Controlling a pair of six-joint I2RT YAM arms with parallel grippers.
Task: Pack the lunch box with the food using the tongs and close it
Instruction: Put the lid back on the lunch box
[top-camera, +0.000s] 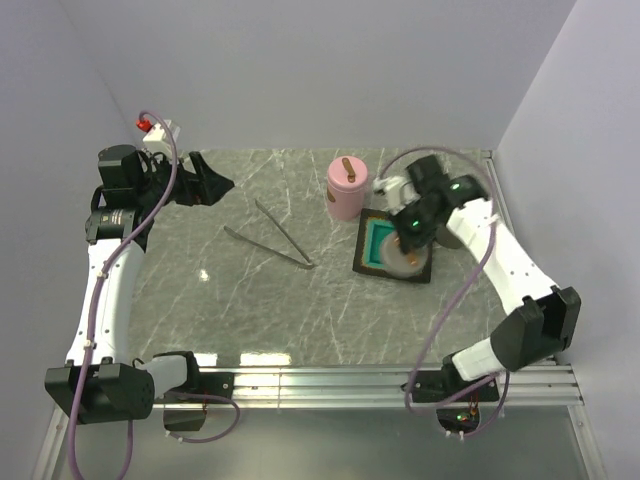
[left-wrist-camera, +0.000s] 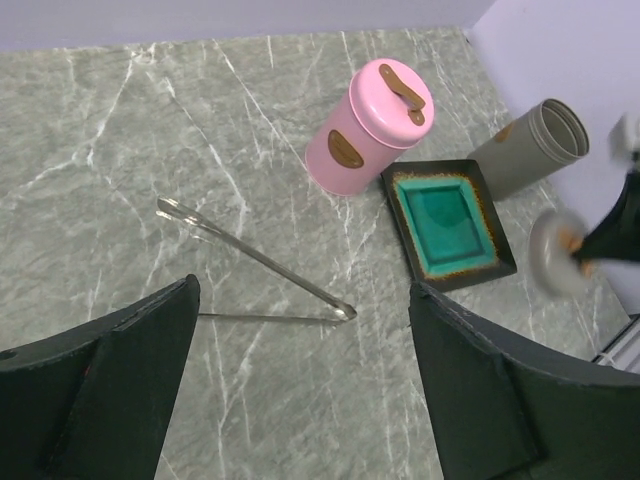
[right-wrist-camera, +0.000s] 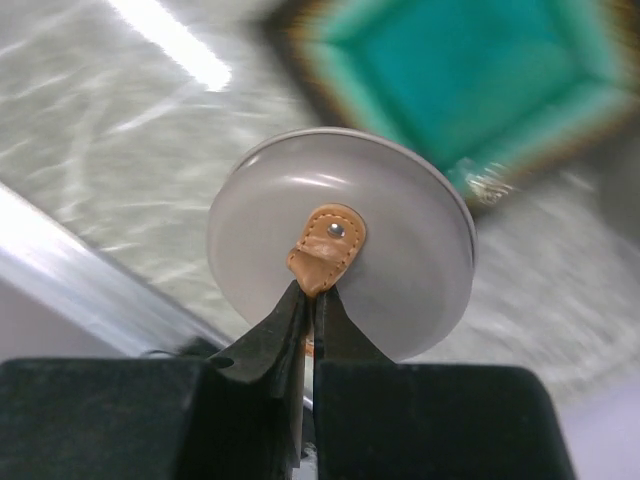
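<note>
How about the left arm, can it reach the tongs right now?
Probably yes. The tongs lie by themselves just ahead of the left gripper, whose jaws stand open, and nothing sits between them to block the way.

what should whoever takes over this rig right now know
Left gripper: open, empty, above the table near the tongs, which lie untouched.
Right gripper: shut on the tan tab of the grey lid, held above the tray edge.
Grey container open beside the tray; pink canister lidded.
Done: lid off. Left: take tongs, pack food (none visible), close.
</note>
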